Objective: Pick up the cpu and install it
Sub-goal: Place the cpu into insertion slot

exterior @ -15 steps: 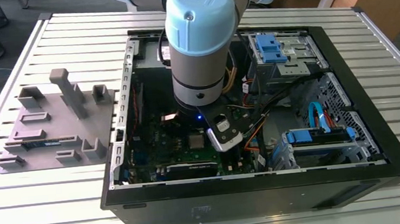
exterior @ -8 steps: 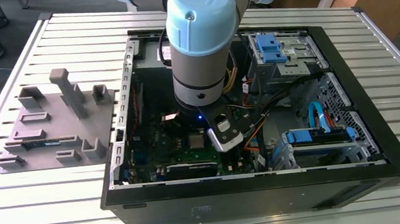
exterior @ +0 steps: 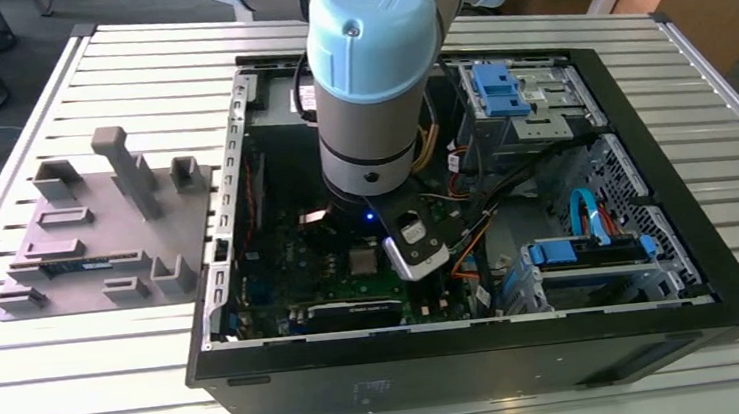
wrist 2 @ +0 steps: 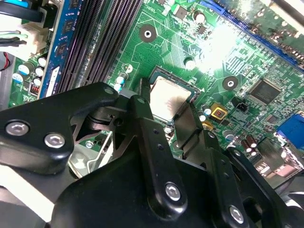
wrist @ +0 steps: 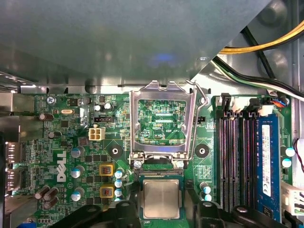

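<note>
Cpu point(wrist: 161, 198): silver top, thin tan-green rim. Motherboard point(wrist: 47, 147): green, fine pale traces. Square inductors point(wrist: 106, 170): yellow frames, dark centres. Memory stick point(wrist: 267, 161): blue. Computer case point(exterior: 491, 362): black. Arm joint cap point(exterior: 372, 26): light blue. Parts tray point(exterior: 97, 226): grey.

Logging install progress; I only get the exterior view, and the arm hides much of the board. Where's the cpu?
Observer: In the first wrist view the cpu lies flat in the socket.
Operator: Is the claw gripping it?
Observer: No. The claw is open and straddles it, with a gap on each side.
Operator: Is the frame closed?
Observer: No, the frame stands open, clear of the cpu.
</note>
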Controlling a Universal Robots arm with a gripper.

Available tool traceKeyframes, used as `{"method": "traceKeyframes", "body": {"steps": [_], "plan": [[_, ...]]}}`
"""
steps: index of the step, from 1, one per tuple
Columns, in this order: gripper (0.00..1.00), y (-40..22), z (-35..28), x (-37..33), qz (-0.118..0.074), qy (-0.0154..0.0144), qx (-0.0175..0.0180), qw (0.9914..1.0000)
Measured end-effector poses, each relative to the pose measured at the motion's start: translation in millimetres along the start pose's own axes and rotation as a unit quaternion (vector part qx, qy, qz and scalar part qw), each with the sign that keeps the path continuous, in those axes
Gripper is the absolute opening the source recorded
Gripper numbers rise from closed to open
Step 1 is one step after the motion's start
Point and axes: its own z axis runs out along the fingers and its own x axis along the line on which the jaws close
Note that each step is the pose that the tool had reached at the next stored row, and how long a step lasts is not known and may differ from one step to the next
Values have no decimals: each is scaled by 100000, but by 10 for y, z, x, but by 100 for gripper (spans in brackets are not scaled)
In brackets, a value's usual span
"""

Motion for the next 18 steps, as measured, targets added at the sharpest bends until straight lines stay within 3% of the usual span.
{"method": "traceKeyframes", "body": {"steps": [1, 18], "plan": [[45, 0, 0, 0, -1, -1, -1, 100000], [45, 2, -30, -2, -1, -12, -145, 100000]]}}
